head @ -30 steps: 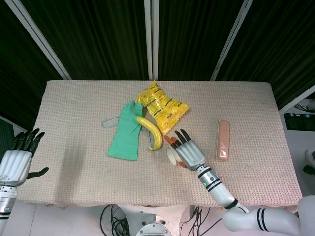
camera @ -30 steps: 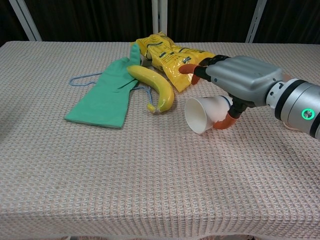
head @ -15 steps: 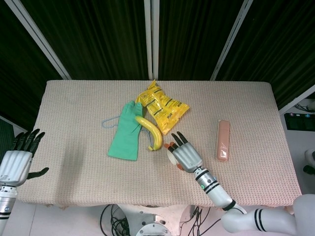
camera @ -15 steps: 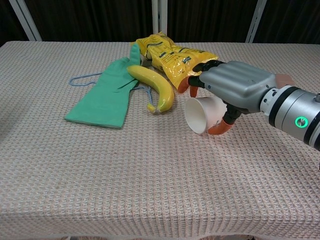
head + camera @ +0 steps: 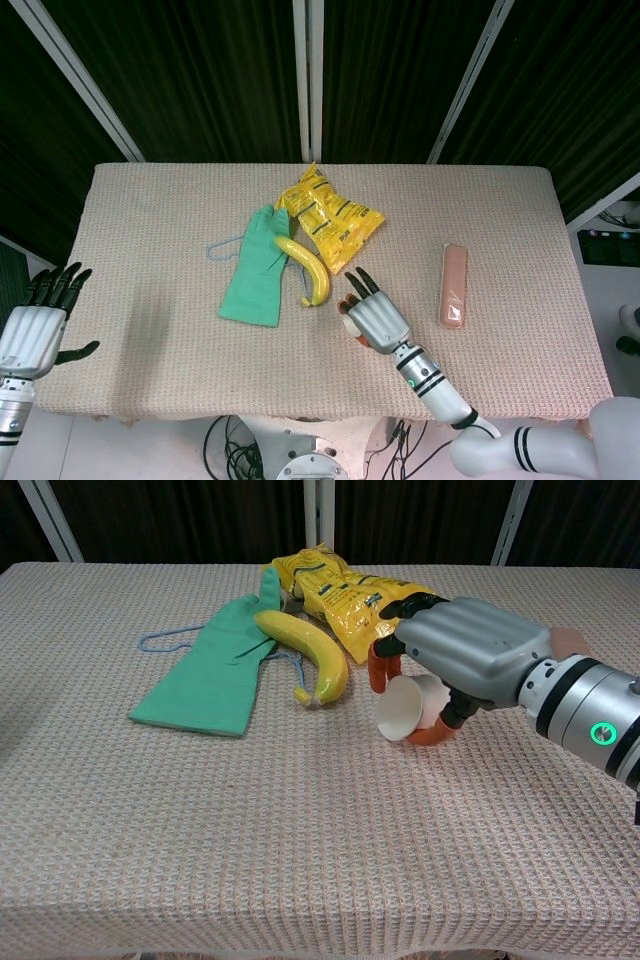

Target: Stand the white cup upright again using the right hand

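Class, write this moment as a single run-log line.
right hand: gripping white cup | cup: on its side, mouth toward camera | left hand: open, off table edge | step: upright not yet done

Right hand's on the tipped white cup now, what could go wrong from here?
1. The right hand wraps the white cup, which lies on its side: thin walls may crush, or the cup may slip out during tipping.
2. The banana and yellow snack bag lie close beside the hand; swinging the cup upright might bump them.
3. In the head view the hand hides most of the cup, so the grip is hard to verify.
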Action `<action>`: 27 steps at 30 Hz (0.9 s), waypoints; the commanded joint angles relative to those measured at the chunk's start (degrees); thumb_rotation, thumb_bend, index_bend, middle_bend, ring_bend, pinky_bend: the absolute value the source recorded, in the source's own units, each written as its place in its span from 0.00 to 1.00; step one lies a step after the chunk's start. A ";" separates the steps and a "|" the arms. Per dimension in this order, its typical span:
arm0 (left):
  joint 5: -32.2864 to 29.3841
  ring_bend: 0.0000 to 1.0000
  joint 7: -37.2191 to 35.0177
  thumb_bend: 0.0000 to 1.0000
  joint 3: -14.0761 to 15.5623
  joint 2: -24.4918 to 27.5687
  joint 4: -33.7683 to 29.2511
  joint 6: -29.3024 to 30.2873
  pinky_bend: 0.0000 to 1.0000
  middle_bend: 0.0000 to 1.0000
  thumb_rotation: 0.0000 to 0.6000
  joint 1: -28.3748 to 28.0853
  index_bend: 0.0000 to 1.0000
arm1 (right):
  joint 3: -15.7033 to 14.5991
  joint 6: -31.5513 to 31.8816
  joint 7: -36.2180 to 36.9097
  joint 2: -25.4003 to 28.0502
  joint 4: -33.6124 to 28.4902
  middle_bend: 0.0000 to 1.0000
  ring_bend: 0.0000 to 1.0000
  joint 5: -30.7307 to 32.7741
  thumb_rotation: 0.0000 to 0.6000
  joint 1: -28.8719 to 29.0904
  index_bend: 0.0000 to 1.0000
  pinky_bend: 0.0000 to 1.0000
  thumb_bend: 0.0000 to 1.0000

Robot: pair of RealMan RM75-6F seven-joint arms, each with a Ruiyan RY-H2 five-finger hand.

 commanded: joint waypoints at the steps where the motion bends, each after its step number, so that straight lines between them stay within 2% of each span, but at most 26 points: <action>1: 0.01 0.00 0.05 0.04 0.03 -0.01 0.00 -0.01 0.00 0.00 1.00 0.01 0.00 | 0.94 1.17 8.12 0.73 -1.88 0.46 0.06 -1.59 1.00 -1.03 0.46 0.00 0.12; 4: -0.07 0.00 0.23 0.04 0.03 -0.09 0.05 -0.12 0.00 0.00 1.00 -0.04 0.00 | 2.43 1.72 22.68 1.13 -3.47 0.46 0.06 -1.66 1.00 -2.73 0.46 0.00 0.12; 8: -0.24 0.00 0.45 0.04 0.02 -0.18 0.05 -0.42 0.00 0.00 1.00 -0.18 0.00 | 3.84 -0.37 46.13 2.56 -4.00 0.46 0.06 -0.63 1.00 -5.06 0.46 0.00 0.12; 11: -0.27 0.00 0.67 0.04 0.04 -0.32 0.07 -0.60 0.00 0.00 1.00 -0.29 0.00 | 4.54 -3.45 60.32 4.13 -3.62 0.46 0.06 0.05 1.00 -5.95 0.47 0.00 0.12; 14: -0.33 0.00 1.02 0.04 0.07 -0.50 0.14 -0.83 0.00 0.00 1.00 -0.42 0.00 | 4.71 -6.12 71.11 5.46 -1.75 0.46 0.06 -1.28 1.00 -6.11 0.47 0.00 0.13; 20: -0.04 0.00 1.79 0.04 0.24 -0.95 0.21 -1.18 0.00 0.00 1.00 -0.70 0.00 | 3.91 -9.73 85.38 6.62 2.75 0.46 0.06 -4.38 1.00 -5.81 0.47 0.00 0.12; 27: 0.81 0.00 1.53 0.04 0.34 -1.00 0.24 -0.38 0.00 0.00 1.00 -0.52 0.00 | 1.61 -7.33 88.26 5.37 8.13 0.46 0.06 -8.63 1.00 -6.66 0.47 0.00 0.10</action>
